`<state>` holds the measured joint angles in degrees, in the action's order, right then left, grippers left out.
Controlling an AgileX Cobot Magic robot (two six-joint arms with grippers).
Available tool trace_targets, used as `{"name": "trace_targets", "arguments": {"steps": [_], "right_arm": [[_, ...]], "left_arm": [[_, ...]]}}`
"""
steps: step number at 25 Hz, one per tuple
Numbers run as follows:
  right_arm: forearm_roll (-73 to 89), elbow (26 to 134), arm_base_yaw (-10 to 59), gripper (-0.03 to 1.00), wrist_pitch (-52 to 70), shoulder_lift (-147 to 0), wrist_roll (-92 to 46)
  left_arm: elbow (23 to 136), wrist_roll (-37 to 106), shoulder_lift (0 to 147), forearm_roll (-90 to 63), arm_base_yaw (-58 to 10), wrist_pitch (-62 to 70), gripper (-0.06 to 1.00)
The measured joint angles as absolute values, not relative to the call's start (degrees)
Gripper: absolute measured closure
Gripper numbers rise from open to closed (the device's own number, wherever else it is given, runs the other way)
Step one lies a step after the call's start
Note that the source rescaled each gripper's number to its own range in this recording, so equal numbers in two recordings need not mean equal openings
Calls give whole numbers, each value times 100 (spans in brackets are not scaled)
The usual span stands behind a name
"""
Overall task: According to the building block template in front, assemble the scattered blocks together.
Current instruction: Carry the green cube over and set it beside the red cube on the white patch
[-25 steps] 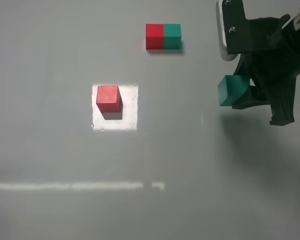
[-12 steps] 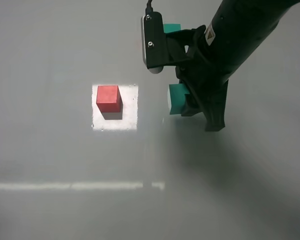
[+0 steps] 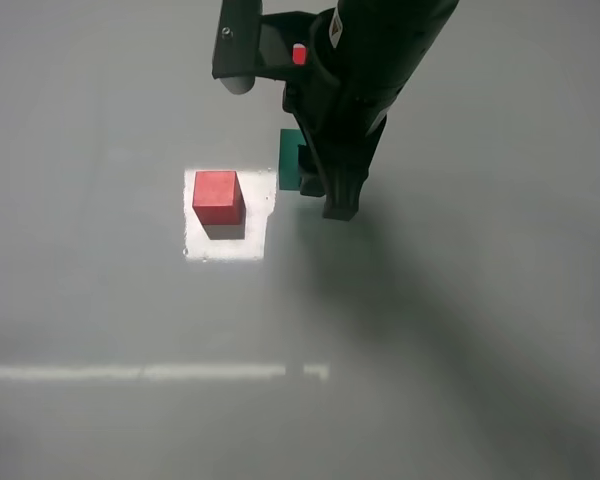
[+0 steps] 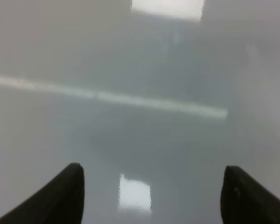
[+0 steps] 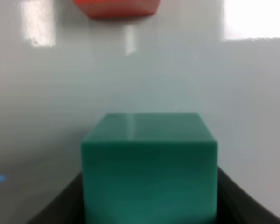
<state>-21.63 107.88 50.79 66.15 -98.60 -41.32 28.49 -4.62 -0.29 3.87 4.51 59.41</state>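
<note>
The red scattered block (image 3: 217, 195) sits on the grey table left of centre, and its edge shows in the right wrist view (image 5: 116, 7). My right gripper (image 3: 306, 172) has reached across the middle and is shut on the teal-green scattered block (image 3: 291, 158), held just right of the red one with a gap between them. In the right wrist view the green block (image 5: 148, 163) fills the space between the dark fingers (image 5: 60, 205). The building block template is almost hidden behind the right arm; only a red sliver (image 3: 299, 54) shows. My left gripper (image 4: 151, 186) is open over bare table.
A bright white square patch (image 3: 260, 215) lies under the red block. A pale stripe (image 3: 150, 372) runs across the near table. The right arm's dark body (image 3: 370, 70) covers the far middle and casts a shadow to the near right.
The right arm has swung left from the right edge, carrying the green block to just beside the red one, and now covers the template. The red block has not moved.
</note>
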Motion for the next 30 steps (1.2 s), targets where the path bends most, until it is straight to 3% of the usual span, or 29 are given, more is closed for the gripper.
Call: {"name": "trace_targets", "arguments": {"steps": [30], "right_arm": [[-2545, 11207, 5447, 96, 6651, -10464, -3787]], "left_arm": [[2849, -462, -29, 387, 457, 5941, 41]]}}
